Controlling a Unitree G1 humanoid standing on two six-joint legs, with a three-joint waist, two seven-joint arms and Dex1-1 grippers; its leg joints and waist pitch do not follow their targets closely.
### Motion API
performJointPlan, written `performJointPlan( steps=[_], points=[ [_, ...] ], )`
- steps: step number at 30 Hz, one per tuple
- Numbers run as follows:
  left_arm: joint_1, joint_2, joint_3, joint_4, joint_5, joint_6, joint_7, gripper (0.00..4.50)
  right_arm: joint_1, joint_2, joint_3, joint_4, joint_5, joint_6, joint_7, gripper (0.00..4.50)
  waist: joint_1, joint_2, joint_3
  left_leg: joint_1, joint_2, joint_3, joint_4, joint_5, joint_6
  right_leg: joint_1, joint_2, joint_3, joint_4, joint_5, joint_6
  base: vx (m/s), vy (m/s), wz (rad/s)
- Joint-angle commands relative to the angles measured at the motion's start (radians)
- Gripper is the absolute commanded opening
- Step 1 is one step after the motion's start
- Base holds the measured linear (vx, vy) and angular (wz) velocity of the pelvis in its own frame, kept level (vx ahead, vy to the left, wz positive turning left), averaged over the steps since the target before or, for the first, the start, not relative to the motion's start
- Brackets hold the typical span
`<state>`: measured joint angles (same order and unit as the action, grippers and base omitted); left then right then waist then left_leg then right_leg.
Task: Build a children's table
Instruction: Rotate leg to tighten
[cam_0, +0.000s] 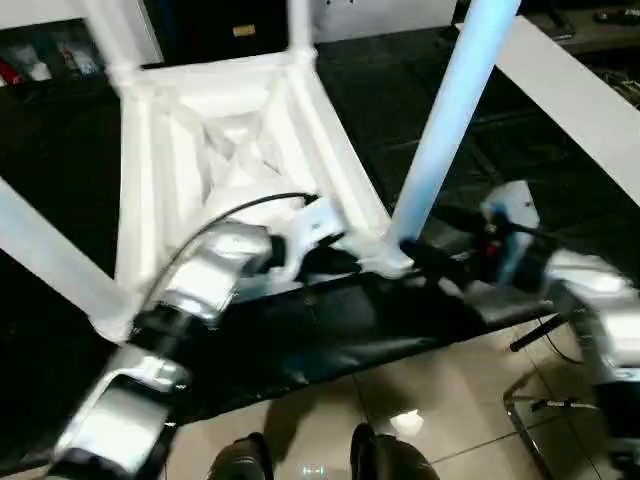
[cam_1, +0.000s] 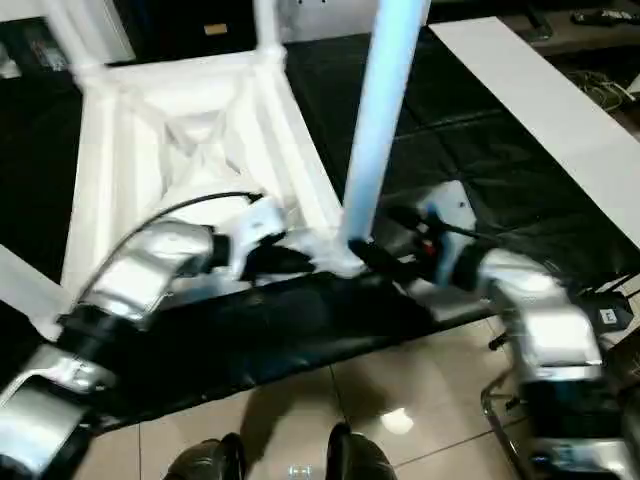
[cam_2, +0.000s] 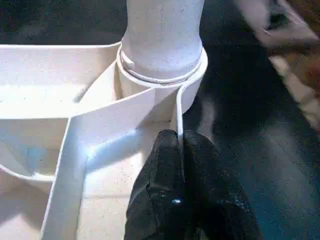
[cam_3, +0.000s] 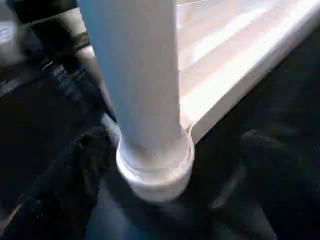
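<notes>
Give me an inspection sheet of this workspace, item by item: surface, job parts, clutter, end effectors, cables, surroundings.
Surface: black table cover, wrinkled at its near edge.
Job's things: white table top lies ribbed side up; near-corner leg stands upright in its corner socket; other legs fitted at other corners.
Clutter: loose wires and a dark object at the far right.
End effectors: left end effector shut on a thin rib of the top beside the socket; right end effector open, one finger on each side of the leg's base.
Cables: black cable loops over the left forearm.
Surroundings: tiled floor; white board on the right.
</notes>
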<state>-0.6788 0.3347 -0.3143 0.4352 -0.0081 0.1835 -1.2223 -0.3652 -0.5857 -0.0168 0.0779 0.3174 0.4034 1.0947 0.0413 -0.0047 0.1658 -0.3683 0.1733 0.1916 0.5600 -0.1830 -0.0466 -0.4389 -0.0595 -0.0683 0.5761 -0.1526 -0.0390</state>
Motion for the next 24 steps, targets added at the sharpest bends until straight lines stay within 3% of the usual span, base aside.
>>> performJointPlan(
  steps=[1, 3, 8, 9, 13, 18, 24],
  points=[
    [0.018, 0.004, -0.079, -0.017, -0.004, -0.023, -0.112, 0.0, -0.001, -0.029, 0.031, -0.004, 0.02, -0.019, 0.094, 4.44, 0.004, -0.016, -0.07, 0.006, 0.053, -0.02, -0.045, -0.076, 0.19, 0.071, -0.086, 0.056, -0.064, -0.234, -0.221, 0.0, 0.0, 0.0],
    [0.012, 0.035, -0.106, -0.02, -0.002, -0.062, -0.18, 0.0, -0.016, -0.068, 0.072, 0.015, 0.019, -0.051, 0.194, 4.44, 0.01, -0.018, -0.069, 0.008, 0.057, -0.019, -0.045, -0.084, 0.184, 0.068, -0.086, 0.055, -0.064, -0.252, -0.224, 0.0, 0.0, 0.0],
    [-0.002, 0.062, -0.135, -0.013, 0.003, -0.115, -0.251, 0.0, -0.043, -0.087, 0.11, 0.042, 0.026, -0.075, 0.299, 4.44, 0.025, -0.017, -0.068, 0.01, 0.062, -0.018, -0.045, -0.086, 0.172, 0.067, -0.09, 0.058, -0.06, -0.25, -0.233, 0.0, 0.0, 0.0],
    [-0.007, 0.066, -0.144, -0.01, 0.005, -0.132, -0.271, 0.0, -0.057, -0.083, 0.124, 0.054, 0.025, -0.091, 0.326, 4.17, 0.027, -0.018, -0.068, 0.01, 0.062, -0.018, -0.045, -0.084, 0.17, 0.067, -0.09, 0.058, -0.06, -0.251, -0.232, 0.0, 0.0, 0.0],
    [-0.02, 0.062, -0.166, -0.013, 0.008, -0.16, -0.314, 0.0, -0.091, -0.056, 0.184, 0.084, 0.02, -0.116, 0.399, 3.97, 0.036, -0.021, -0.07, 0.012, 0.063, -0.018, -0.043, -0.071, 0.17, 0.066, -0.09, 0.058, -0.055, -0.244, -0.235, 0.0, 0.0, 0.0],
    [-0.024, 0.051, -0.172, -0.012, 0.007, -0.164, -0.312, 0.0, -0.107, -0.028, 0.222, 0.107, 0.015, -0.123, 0.429, 3.6, 0.04, -0.024, -0.072, 0.009, 0.063, -0.018, -0.042, -0.046, 0.176, 0.067, -0.09, 0.058, -0.049, -0.199, -0.25, 0.0, 0.0, 0.0],
    [-0.019, 0.054, -0.174, -0.01, 0.005, -0.171, -0.318, 0.0, -0.118, -0.023, 0.253, 0.13, 0.014, -0.136, 0.473, 2.94, 0.039, -0.026, -0.07, 0.009, 0.062, -0.018, -0.043, -0.06, 0.166, 0.069, -0.091, 0.058, -0.053, -0.236, -0.236, 0.0, 0.0, 0.0]
  ],
)
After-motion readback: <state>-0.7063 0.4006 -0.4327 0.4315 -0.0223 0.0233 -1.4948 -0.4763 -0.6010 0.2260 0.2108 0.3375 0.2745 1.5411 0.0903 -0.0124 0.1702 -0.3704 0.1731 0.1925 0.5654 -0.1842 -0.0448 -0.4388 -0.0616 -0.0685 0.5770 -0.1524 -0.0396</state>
